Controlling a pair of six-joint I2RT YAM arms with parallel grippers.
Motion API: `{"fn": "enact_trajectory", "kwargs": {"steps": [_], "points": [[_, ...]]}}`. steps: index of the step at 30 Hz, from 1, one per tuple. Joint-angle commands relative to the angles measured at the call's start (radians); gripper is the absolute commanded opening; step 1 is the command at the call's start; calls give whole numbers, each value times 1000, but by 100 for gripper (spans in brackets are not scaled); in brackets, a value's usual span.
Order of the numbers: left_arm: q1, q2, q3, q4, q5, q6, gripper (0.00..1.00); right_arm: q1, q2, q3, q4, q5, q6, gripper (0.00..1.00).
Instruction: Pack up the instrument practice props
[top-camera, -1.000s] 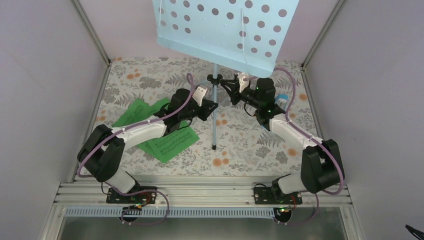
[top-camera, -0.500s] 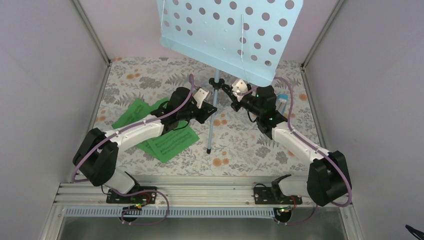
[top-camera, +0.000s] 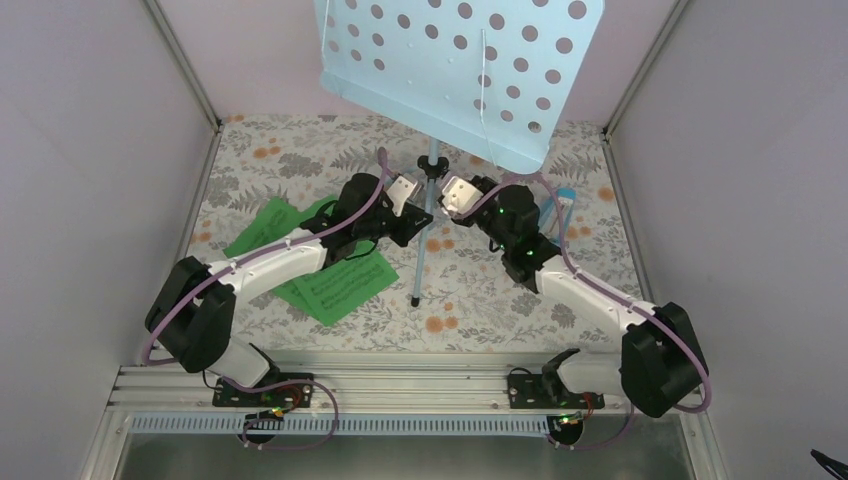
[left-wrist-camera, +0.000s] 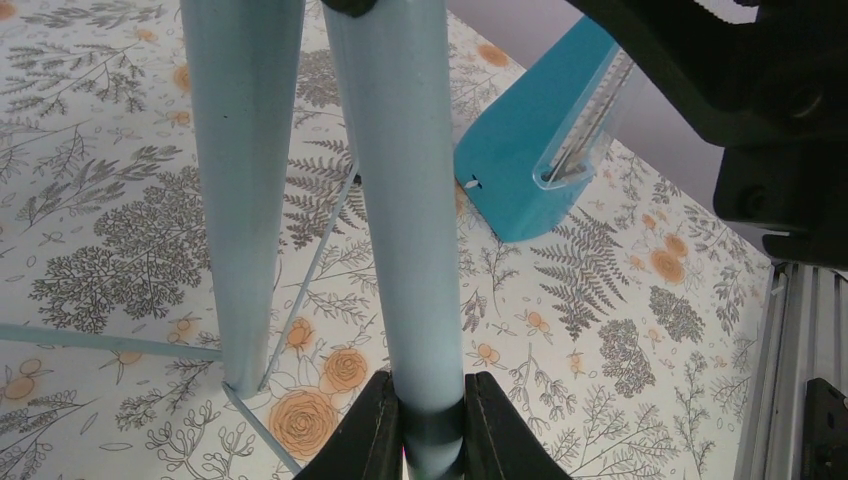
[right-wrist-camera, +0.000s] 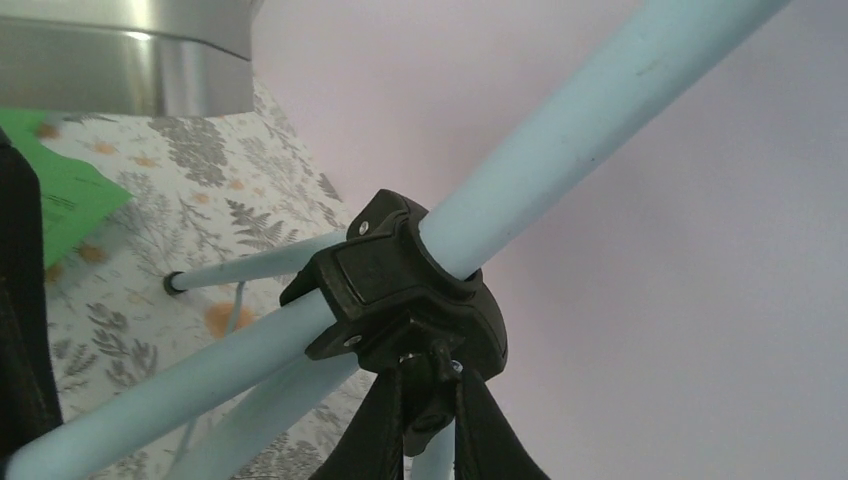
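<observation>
**Item 1: music stand** (top-camera: 420, 70). Pale blue. The hole-punched desk sits high at the far end of the floral table cover (top-camera: 480, 280). A slim central tube (top-camera: 424, 240) runs down from the desk toward the arm bases. A black collar (right-wrist-camera: 400, 290) joins the tube and the spread legs just under the desk. This item is the landmark for all entries below.

**Item 2: left gripper** (top-camera: 418, 212). It reaches the stand's tube from the left, below the collar. In the left wrist view (left-wrist-camera: 432, 430) both fingers are clamped on the tube, with the pads touching it on either side. A second pale blue leg (left-wrist-camera: 240, 180) runs just beside the held tube.

**Item 3: right gripper** (top-camera: 440, 190). It meets the stand from the right, at the collar. In the right wrist view (right-wrist-camera: 428, 415) the fingers are pinched on a small black knob on the collar's underside.

**Item 4: sheet-music pages** (top-camera: 340, 285). Bright green and printed. They lie flat on the cover to the left of the stand, partly under the left arm, with several sheets overlapping.

**Item 5: metronome** (left-wrist-camera: 530, 150). Blue and wedge-shaped. It stands on the cover to the right of the stand, apart from the legs. From above it (top-camera: 566, 200) is partly hidden behind the right arm.
</observation>
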Motion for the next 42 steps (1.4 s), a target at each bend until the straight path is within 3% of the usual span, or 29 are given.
{"fn": "enact_trajectory", "kwargs": {"steps": [1, 5, 8, 11, 14, 19, 20, 24, 27, 33, 37, 42], "points": [[0, -52, 5, -16, 19, 74, 2, -12, -10, -47, 154, 289, -175, 10], [-1, -51, -2, -3, 12, 60, 2, -5, -51, -53, 144, 219, -87, 25], [0, -50, -4, 3, 4, 51, 2, -2, -129, -76, 58, 89, 92, 36], [-1, -48, 0, 8, -1, 46, 2, -2, -274, -203, 78, -55, 288, 49], [0, -38, 7, 4, 3, 47, 2, -2, -399, -331, 138, -88, 504, 68], [-1, -35, 15, -9, 2, 54, 3, -7, -484, -379, 97, -62, 904, 84], [-1, -39, 13, -9, -2, 54, 7, -11, -483, -368, 69, -53, 982, 87], [-1, -58, -10, 12, -12, 50, 36, -18, -451, -316, 64, -150, 1258, 89], [0, -62, -16, 22, -16, 44, 48, -18, -397, -283, 89, -197, 1441, 90], [0, -61, -30, 37, -26, 49, 52, -43, -261, -187, 33, -250, 1841, 85], [-1, -52, -26, 44, -29, 50, 50, -47, -191, -176, 137, -322, 2079, 83], [-1, -44, -25, 58, -29, 58, 48, -57, -129, -141, 177, -335, 2232, 80]]}}
